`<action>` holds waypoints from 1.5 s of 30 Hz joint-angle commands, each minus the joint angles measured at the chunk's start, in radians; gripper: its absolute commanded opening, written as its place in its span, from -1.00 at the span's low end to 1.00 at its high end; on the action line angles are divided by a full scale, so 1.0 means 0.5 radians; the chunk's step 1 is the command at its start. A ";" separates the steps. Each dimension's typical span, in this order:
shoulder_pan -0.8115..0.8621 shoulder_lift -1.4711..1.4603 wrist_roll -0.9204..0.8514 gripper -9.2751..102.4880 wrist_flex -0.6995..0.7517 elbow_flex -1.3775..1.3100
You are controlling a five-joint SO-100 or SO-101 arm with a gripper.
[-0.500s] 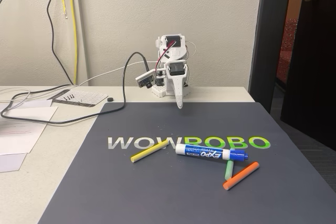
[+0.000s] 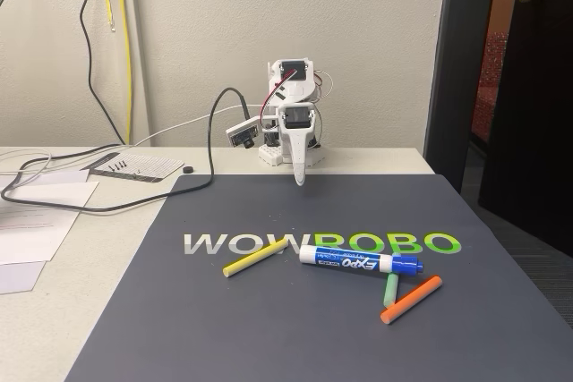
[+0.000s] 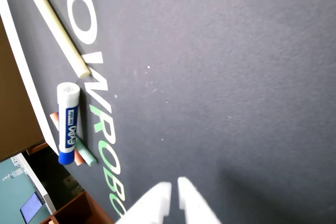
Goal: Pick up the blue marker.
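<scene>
We see even, soft indoor light; the fixed view is sharp, while the pincer [image 3: 174, 190] blurs near the wrist lens.

The fixed view sits low at the front end of the dark mat [image 2: 269, 328], looking straight across it at the arm and the back wall, mid distance. The wrist view rides up on the arm and looks down at the same mat [image 3: 236, 77], picture turned sideways, much closer in. Both catch the WOWROBO lettering [image 2: 322, 243] [image 3: 100, 114] and the sticks beside it.
</scene>
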 commanded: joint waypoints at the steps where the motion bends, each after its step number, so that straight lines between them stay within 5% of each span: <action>1: 0.015 0.117 -0.009 -0.83 -0.009 -0.003; 41: 0.003 0.117 0.003 -0.83 -0.009 -0.003; 45: -0.018 0.077 -0.466 -0.83 0.009 -0.396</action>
